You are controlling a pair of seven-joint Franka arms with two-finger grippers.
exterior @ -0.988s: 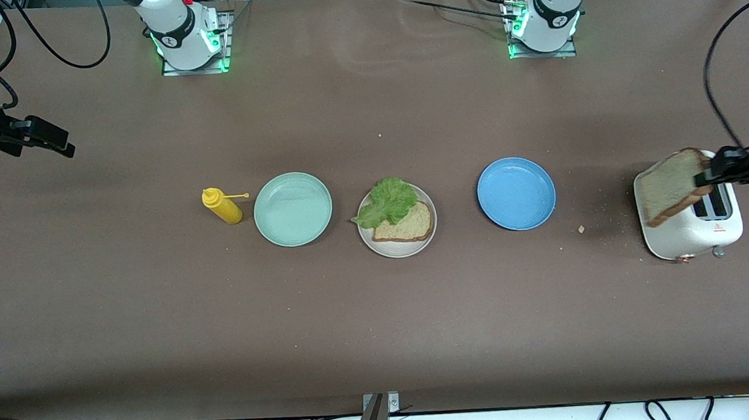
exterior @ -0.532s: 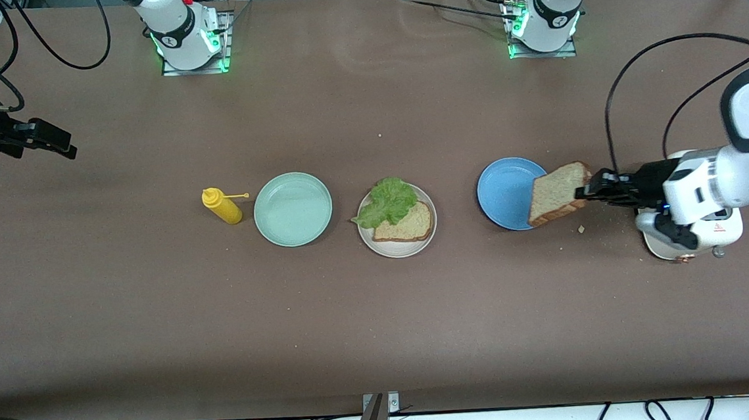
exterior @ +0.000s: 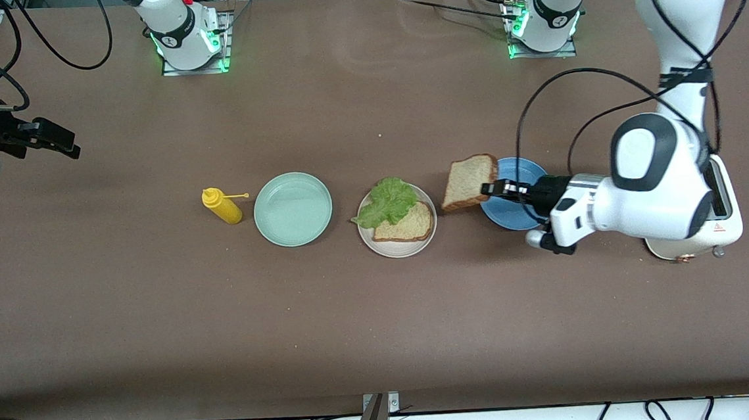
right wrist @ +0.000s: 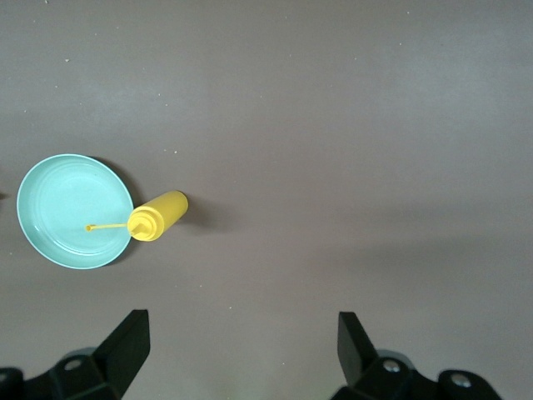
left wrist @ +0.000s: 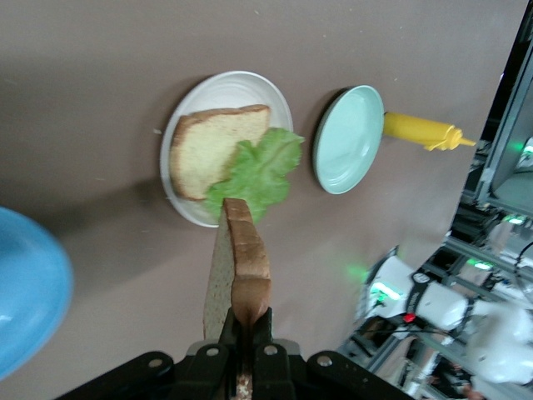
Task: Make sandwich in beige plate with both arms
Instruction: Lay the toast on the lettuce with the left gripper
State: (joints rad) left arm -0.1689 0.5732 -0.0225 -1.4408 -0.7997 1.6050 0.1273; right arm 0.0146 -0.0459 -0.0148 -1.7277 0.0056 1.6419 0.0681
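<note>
A slice of bread (exterior: pixel 469 181) is held on edge in the left gripper (exterior: pixel 493 189), whose fingers are clamped on the slice's crust. The gripper is carried over the blue plate (exterior: pixel 513 217), at that plate's rim toward the beige plate (exterior: pixel 398 246), and the held slice juts out from the fingertips over the bare table between the two plates. In the left wrist view the slice (left wrist: pixel 237 271) is seen rising straight out from between the closed fingers (left wrist: pixel 268 354), with the beige plate (left wrist: pixel 178 137) lying ahead of the gripper (left wrist: pixel 247 350) and lower than it.

On the beige plate a second slice of bread (exterior: pixel 406 224) lies flat, and a ruffled lettuce leaf (exterior: pixel 384 202) is draped partly over it — the leaf overhangs the plate's rim on the side toward the right arm's end. The sandwich is thus open, with no top slice on it.

The mint-green plate (exterior: pixel 293 209) is set beside the beige plate toward the right arm's end, and a yellow squeeze bottle (exterior: pixel 222 205) stands just beside that. A white toaster (exterior: pixel 722 228) is partly hidden under the left arm's wrist housing, at the left arm's end of the table.

The right gripper (exterior: pixel 53 139) waits at the right arm's end, well apart from the plates — its fingers (right wrist: pixel 129 342) are spread wide apart, nothing between them, over bare table near the squeeze bottle (right wrist: pixel 158 215).
</note>
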